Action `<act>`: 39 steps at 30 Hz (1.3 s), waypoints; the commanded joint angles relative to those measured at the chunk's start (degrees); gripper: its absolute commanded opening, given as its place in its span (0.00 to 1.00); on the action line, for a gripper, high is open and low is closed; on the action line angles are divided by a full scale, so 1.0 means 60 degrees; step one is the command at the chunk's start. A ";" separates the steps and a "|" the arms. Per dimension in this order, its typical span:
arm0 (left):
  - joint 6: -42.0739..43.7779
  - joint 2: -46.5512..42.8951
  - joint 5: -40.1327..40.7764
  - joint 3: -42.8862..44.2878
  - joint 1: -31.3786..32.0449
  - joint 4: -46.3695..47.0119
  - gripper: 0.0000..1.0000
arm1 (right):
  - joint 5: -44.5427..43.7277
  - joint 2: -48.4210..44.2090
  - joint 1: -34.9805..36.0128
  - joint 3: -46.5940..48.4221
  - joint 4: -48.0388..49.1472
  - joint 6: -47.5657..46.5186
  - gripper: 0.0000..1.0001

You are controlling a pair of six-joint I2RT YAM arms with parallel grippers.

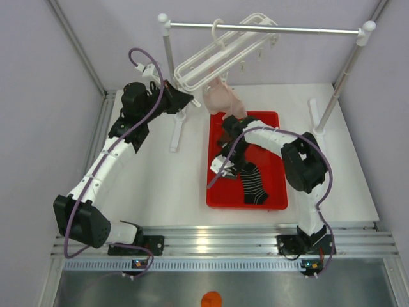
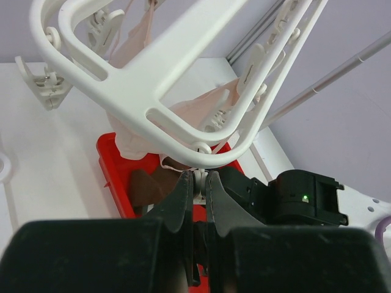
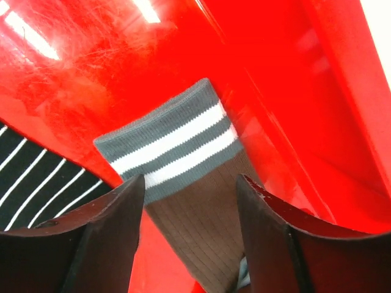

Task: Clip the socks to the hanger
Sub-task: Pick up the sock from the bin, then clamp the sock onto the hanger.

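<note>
Socks (image 1: 254, 182) lie in the red tray (image 1: 278, 192) on the right half of the table (image 1: 172, 185), a black striped sock (image 3: 36, 177) toward the near side and a brown sock (image 3: 183, 152) with a grey, white-striped cuff beside it. The right arm (image 1: 300, 166) rises from its base, folds at the elbow over the tray's right rim and reaches back left, wrist pitched down. The right gripper (image 3: 189, 183) stands spread, one finger on each side of the brown sock just below the cuff. Whether the pads press the cloth cannot be told. The tray's side wall runs close on that sock's right; bare red floor lies beyond the cuff. The left arm (image 1: 108, 160) stretches forward and upward to the hanger (image 1: 223, 54), which hangs tilted from the stand's crossbar (image 1: 287, 29). The left gripper (image 2: 197, 178) is pinched on a small white peg (image 2: 200, 189) under the frame's rounded corner. A pink cloth (image 1: 223, 99) hangs from the hanger to the tray's far edge. Bare table lies between the left arm and the tray.
</note>
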State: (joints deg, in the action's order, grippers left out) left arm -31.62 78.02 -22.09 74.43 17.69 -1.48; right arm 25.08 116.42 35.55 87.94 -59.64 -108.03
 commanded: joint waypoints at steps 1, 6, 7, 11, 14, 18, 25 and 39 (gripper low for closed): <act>-0.0048 -0.0332 -0.0289 -0.0160 -0.0019 -0.0032 0.00 | 0.0185 0.0121 0.0183 0.0663 -0.0312 0.0016 0.61; -0.0019 -0.0303 -0.0318 -0.0072 -0.0048 -0.0135 0.00 | -0.0267 0.1103 0.0286 0.1354 -0.1002 -0.0012 0.61; -0.0019 -0.0274 -0.0318 -0.0043 -0.0063 -0.0149 0.00 | -0.0370 0.1177 0.0286 0.1354 -0.1075 -0.0027 0.60; -0.0033 -0.0230 -0.0333 0.0002 -0.0092 -0.0179 0.00 | -0.0840 0.1353 0.0432 0.1105 -0.1033 -0.0130 0.60; -0.0033 -0.0215 -0.0318 -0.0028 -0.0107 -0.0179 0.00 | -0.0738 0.1426 0.0447 0.1076 -0.0828 -0.0057 0.52; -0.0019 -0.0230 -0.0303 -0.0028 -0.0136 -0.0193 0.00 | -0.0665 0.1383 0.0476 0.0915 -0.0345 0.0176 0.14; 0.0069 -0.0259 -0.0362 0.0016 -0.0166 -0.0237 0.00 | -0.0021 0.0608 0.0404 0.1163 -0.0489 0.1128 0.00; -0.0048 -0.0332 -0.0538 -0.0028 -0.0166 0.0157 0.00 | 0.4065 -0.2790 -0.1207 0.1165 0.1684 0.7818 0.00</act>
State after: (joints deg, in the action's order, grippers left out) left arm -31.62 77.67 -23.14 74.43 16.91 -1.28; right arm 39.77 106.78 30.44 96.64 -58.76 -76.99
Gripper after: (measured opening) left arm 0.078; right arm 0.011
